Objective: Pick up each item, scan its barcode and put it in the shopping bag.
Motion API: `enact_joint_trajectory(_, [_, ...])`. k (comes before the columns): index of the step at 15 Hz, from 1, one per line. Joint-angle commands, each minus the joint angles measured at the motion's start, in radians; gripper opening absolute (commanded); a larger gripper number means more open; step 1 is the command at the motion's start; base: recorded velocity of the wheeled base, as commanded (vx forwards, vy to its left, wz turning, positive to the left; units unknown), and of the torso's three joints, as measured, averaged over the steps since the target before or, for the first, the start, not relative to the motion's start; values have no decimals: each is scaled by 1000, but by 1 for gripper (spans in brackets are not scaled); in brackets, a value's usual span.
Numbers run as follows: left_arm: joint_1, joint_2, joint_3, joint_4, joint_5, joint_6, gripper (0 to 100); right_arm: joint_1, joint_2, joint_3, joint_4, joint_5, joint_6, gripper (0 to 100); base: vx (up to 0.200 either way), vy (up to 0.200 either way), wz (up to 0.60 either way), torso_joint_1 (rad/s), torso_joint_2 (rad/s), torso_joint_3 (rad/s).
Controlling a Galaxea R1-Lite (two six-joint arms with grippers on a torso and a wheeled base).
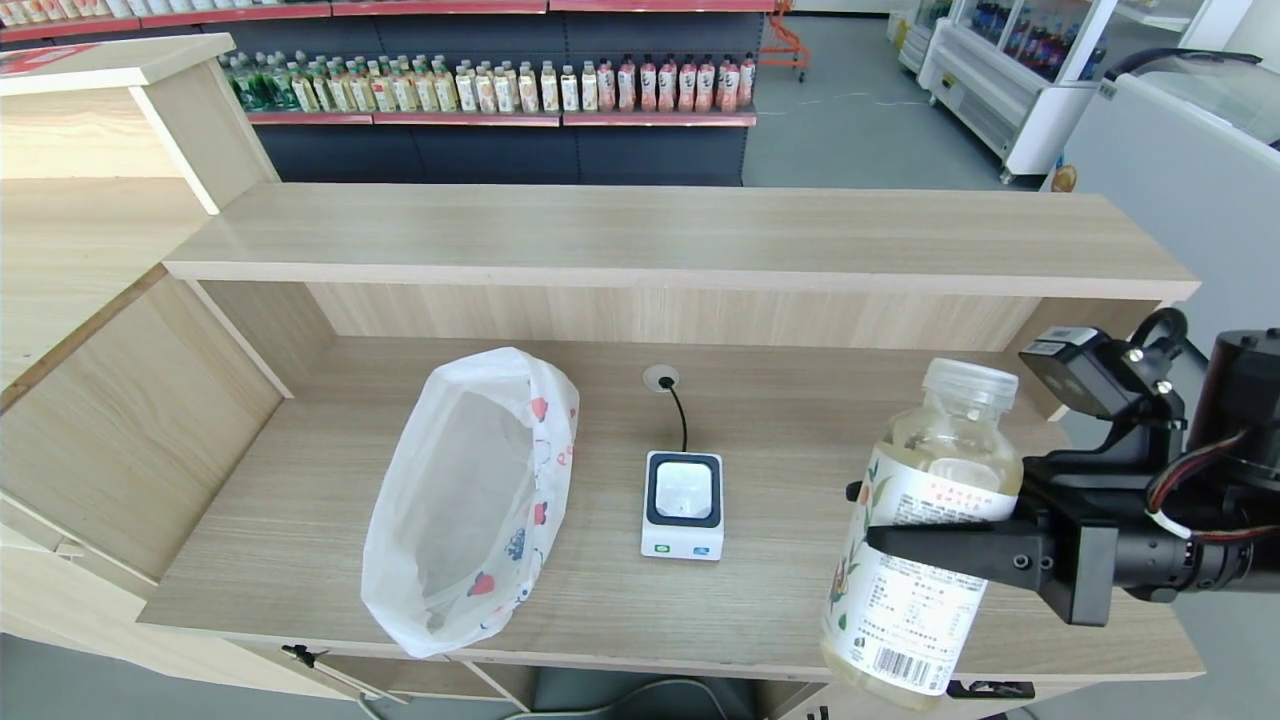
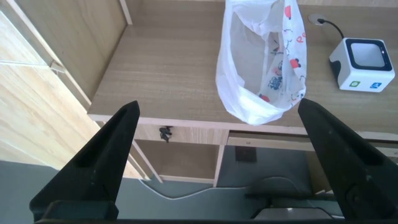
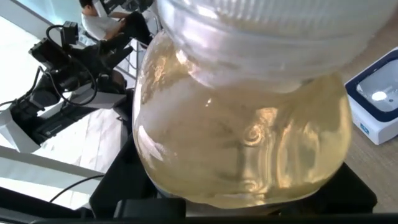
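My right gripper [image 1: 866, 516] clamps 1 bottle [image 1: 935, 470] (barcode facing me), right of the scanner [image 1: 683, 503]; left gripper [image 2: 217, 112] gapes wide near the bag [image 1: 470, 500].

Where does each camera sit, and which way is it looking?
Head view: on the head, facing forward and down at counter, shopping bag, scanner; right gripper holds the bottle.
Left wrist view: left wrist, facing down past the open left gripper at the counter's edge.
Right wrist view: right wrist, close against the bottle.
All three share the scanner.
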Motion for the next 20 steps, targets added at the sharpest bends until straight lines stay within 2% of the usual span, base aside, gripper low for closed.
enact_joint_trajectory(1, [1,0,0,0,0,-1,100,14,1,0,-1,1,0,0,0,0,0,0,0,0])
enact_joint_trajectory(6, [1,0,0,0,0,-1,100,22,15,5,1,2,-20,0,0,0,0,0,0,0])
enact_joint_trajectory(12, [1,0,0,0,0,1,100,25,31,8,3,-21,-126,0,0,0,0,0,0,0])
enact_joint_trajectory(13, [1,1,0,0,0,-1,100,22,29,-32,3,-231,-290,0,0,0,0,0,0,0])
enact_joint_trajectory(14, [1,1,0,0,0,-1,100,19,29,-39,3,-298,-340,0,0,0,0,0,0,0])
enact_joint_trajectory(15, [1,0,0,0,0,-1,100,-61,8,-76,-4,-564,-612,0,0,0,0,0,0,0])
enact_joint_trajectory(17, [1,0,0,0,0,-1,100,-213,-5,-75,-4,-570,-857,0,0,0,0,0,0,0])
enact_joint_trajectory(20, [1,1,0,0,0,1,100,-270,-9,-107,-13,-576,-1035,0,0,0,0,0,0,0])
